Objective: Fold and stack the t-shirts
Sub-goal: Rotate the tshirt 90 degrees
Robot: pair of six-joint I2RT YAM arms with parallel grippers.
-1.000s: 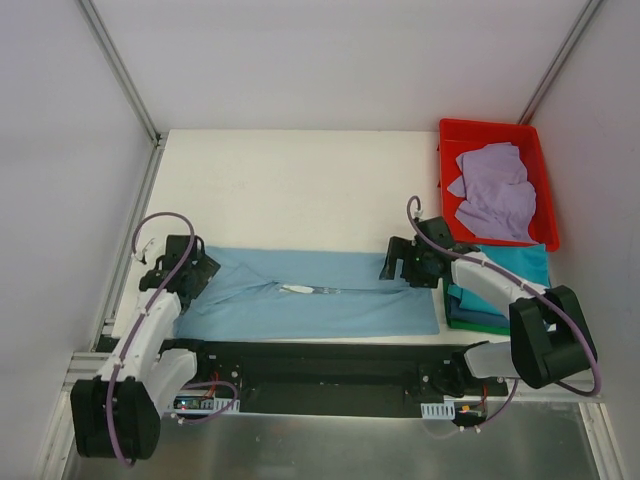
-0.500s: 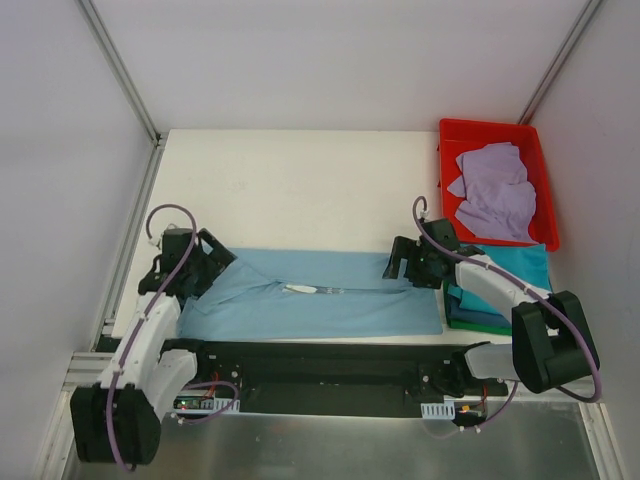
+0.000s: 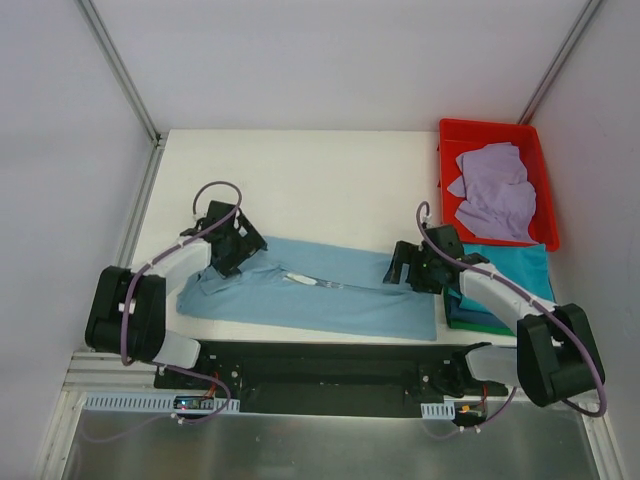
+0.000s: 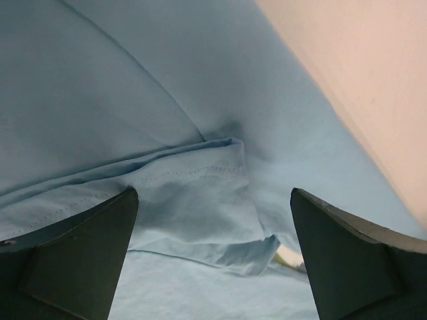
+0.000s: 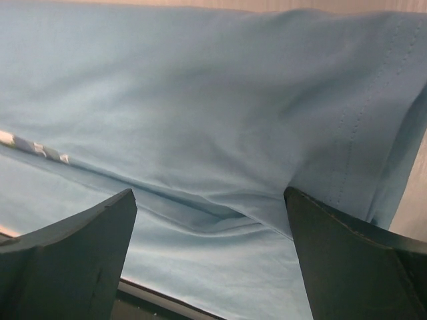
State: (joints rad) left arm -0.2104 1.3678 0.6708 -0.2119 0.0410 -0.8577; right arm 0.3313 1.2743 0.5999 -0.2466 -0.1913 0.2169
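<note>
Hovering over the light blue shirt [image 3: 330, 303] on the worktop [image 3: 300, 180]. Left hand [image 3: 243, 250] and right hand [image 3: 398, 268] both open.

Far half of the table [image 3: 300, 175] is bare from the left edge to the red bin [image 3: 446, 170], which blocks the far right corner. Light blue shirt [image 3: 340, 300] lies flat along the near edge; folded stack [image 3: 525, 265] fills the right edge beside it.

light blue t-shirt [image 3: 330, 300]: soft matt cloth, stitched hems | bin [image 3: 445, 175]: smooth red plastic | table [image 3: 300, 190]: matt white
</note>
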